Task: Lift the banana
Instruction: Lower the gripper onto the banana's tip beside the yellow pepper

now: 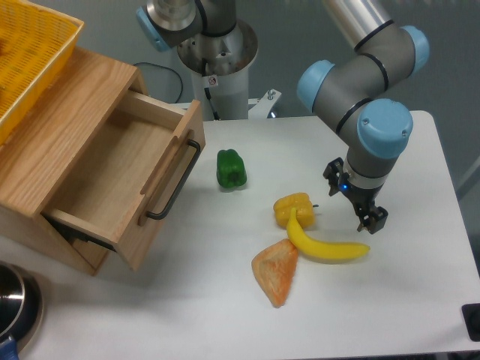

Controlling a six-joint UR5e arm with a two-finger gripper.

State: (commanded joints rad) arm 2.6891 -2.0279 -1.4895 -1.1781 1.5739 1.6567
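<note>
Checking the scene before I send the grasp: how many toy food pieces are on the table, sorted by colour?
Yellow: 2, the banana and the yellow pepper
Green: 1, the green pepper
Orange: 1, the orange wedge
Total: 4

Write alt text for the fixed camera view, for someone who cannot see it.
A robot arm's gripper hovers well above the right end of a yellow banana on a white table. The banana's stem end touches a yellow pepper, with an orange wedge below it and a green pepper farther left. An open wooden drawer stands at left.
</note>
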